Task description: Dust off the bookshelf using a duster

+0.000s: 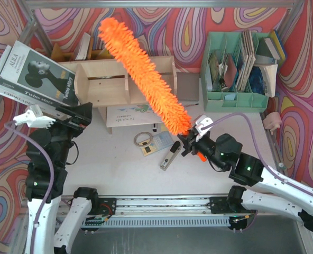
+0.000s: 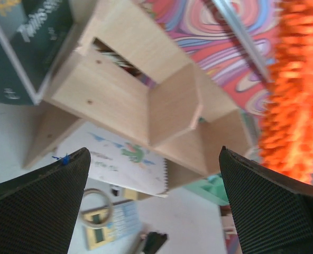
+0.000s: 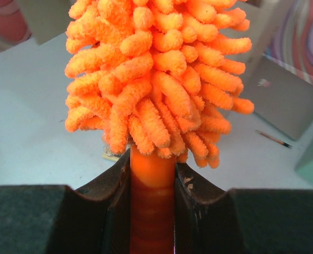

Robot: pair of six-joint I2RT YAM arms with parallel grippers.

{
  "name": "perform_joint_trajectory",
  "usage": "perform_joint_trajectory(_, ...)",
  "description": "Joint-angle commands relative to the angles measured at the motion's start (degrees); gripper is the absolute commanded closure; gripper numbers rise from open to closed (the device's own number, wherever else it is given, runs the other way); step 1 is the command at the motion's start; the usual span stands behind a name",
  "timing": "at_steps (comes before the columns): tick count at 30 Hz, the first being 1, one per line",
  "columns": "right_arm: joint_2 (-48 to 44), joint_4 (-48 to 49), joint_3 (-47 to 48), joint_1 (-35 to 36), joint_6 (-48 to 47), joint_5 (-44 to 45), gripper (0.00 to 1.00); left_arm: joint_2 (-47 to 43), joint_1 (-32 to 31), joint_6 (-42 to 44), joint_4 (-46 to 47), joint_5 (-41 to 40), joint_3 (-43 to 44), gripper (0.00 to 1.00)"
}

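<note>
Right end effector [image 1: 190,144] clenched on duster [image 1: 145,74] handle near its base, giving fluffy head reach across bookshelf [image 1: 101,87] top; contact unclear. Left end effector [image 1: 76,114] released, hovered beside bookshelf.

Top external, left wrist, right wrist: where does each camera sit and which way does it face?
Top external: above and behind the arms, looking down on the table, bookshelf and duster; both arms, left hand and right hand show.
Left wrist: on the left arm, facing the bookshelf's open compartments; its two spread fingers show.
Right wrist: on the right arm, looking along the duster; its hand is shut on the orange handle.
Shared: top external and left wrist both show bookshelf and duster.
</note>
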Motion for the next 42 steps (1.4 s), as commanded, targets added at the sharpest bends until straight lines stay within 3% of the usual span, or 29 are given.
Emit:
perform_joint_trajectory(1, 0.9, 6.6, -1.0, 0.1, -4.0, -10.0, 1.0, -2.9, 0.0, -7.3, 9.7, 8.3, -1.9, 0.02)
perform_joint_trajectory(9, 2.0, 8.3, -2.8, 0.2, -5.8, -20.2, 1.0, -0.9, 0.0, -13.4, 17.8, 16.0, -1.6, 0.02)
perform_joint_trajectory(16, 3.8, 8.5, -3.6, 0.2, -5.9, -25.4, 1.0, 0.2, -0.3, -17.5, 23.5, 19.2, -4.4, 0.1)
perform_joint_trajectory(26, 4.7, 6.0, -3.3, 0.2, -7.2, -30.8, 1.0, -1.0, -1.6, -14.1, 17.2, 17.3, -5.9, 0.27)
perform_joint_trajectory(31, 4.7, 4.3, -3.2, 0.2, -7.5, -30.6, 1.0, -5.0, -1.8, -13.2, 13.0, 14.6, -8.4, 0.46)
perform_joint_trajectory(39, 6.7, 7.2, -4.1, 0.2, -5.2, -31.8, 1.0, -16.9, -1.7, -16.1, -2.2, -1.0, -11.3, 0.9)
perform_joint_trajectory(42, 9.4, 7.5, -3.4, 0.2, -4.6, -32.7, 1.0, -19.6, -1.7, -19.3, -6.6, -5.2, -12.8, 1.0)
